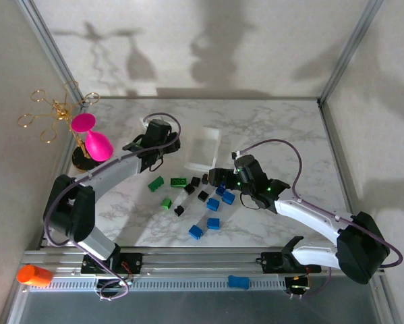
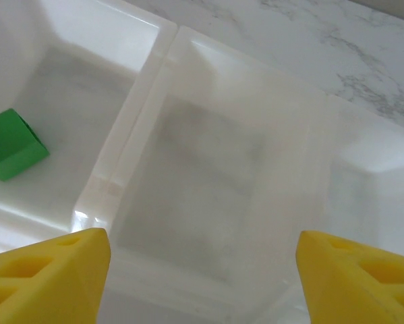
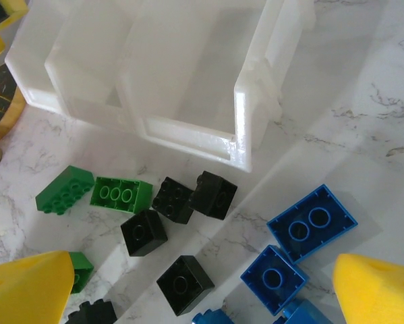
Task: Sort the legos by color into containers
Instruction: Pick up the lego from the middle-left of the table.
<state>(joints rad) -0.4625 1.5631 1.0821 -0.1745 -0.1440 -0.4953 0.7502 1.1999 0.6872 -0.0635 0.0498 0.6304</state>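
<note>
room: pale walls, aluminium frame posts; arm shadows on the back wall at 12 o'clock.
table (image 1: 282,128): white marble, grey veins. Looks smooth, so I'd expect bricks to skid if nudged sideways.
clutter: gold wire stand (image 1: 50,111) with pink pieces at 9 o'clock; orange cylinder (image 1: 33,275) on the near rail at 7 o'clock.
tray (image 1: 205,145): translucent white, at 12 o'clock of the brick pile. One green brick (image 2: 13,145) lies in an end compartment; the compartment next to it is bare.
left gripper (image 2: 203,236): above the tray, fingers partly open, holding nothing.
right gripper (image 3: 203,256): above the pile, fingers spread wide, holding nothing.
legos: loose on the marble. In the right wrist view, greens at 9 o'clock (image 3: 121,194), blacks in the middle, blues at 4 o'clock (image 3: 311,221).
step: probably picking a brick with the right arm.
target: lone black brick (image 3: 185,283), nearest the finger midline and clear of its neighbours.
avoid: the two black bricks (image 3: 212,194) touching at 12 o'clock.
how: drop straight, straddle flat sides, close gently, lift before moving.
drop: a compartment other than the green one.
</note>
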